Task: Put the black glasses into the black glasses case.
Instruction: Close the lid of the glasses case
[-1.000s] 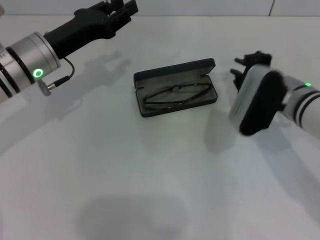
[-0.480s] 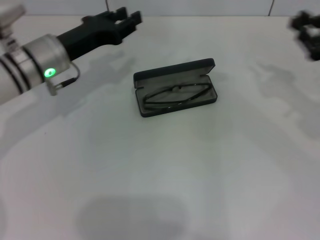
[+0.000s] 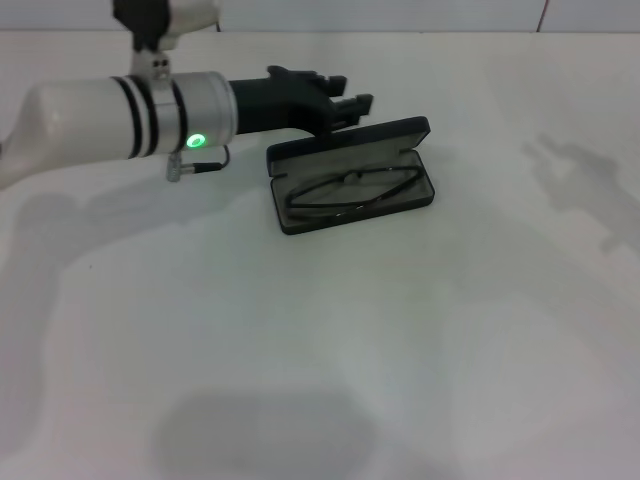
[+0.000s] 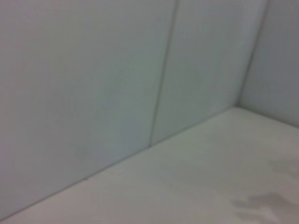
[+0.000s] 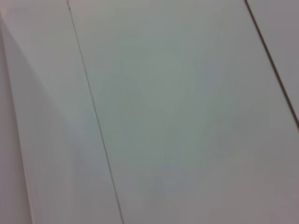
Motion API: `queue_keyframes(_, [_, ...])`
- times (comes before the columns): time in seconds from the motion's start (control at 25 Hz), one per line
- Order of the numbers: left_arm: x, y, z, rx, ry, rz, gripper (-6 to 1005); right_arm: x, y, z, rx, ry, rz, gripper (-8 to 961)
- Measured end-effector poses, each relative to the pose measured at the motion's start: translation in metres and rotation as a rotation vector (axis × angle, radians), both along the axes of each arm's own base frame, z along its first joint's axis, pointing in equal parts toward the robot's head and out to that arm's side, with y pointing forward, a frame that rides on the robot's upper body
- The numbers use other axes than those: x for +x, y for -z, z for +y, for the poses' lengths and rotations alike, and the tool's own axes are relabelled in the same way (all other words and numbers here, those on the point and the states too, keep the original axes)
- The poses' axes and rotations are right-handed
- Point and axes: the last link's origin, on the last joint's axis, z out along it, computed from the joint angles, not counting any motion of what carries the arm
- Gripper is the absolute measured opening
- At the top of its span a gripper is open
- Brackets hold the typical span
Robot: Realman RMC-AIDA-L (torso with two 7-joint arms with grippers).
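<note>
The black glasses case (image 3: 350, 141) lies open on the white table in the head view, lid raised at the back. The black glasses (image 3: 352, 187) lie folded inside it on the grey lining. My left gripper (image 3: 350, 92) reaches in from the left and hovers just behind the lid's back-left edge, its two fingers apart and holding nothing. My right gripper is out of view. Both wrist views show only white wall panels, with a strip of table in the left one.
The white table (image 3: 320, 350) spreads all around the case, with a white wall at the back. My left arm's silver and white forearm (image 3: 120, 115) stretches across the back left. Faint shadows lie at the right.
My right arm has pulled back out of the head view to the right. My left arm has swung right and down, bringing its gripper close to the case's lid. The case and glasses have not moved.
</note>
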Motion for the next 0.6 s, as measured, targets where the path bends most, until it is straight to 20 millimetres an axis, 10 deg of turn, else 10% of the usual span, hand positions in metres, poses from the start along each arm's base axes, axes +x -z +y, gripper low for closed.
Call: queue_keyframes(0.6, [0.001,0.011,0.006,-0.002,-0.026,0.093,505,-0.009,0.013,0.004,-0.033,-0.021,-0.043,209])
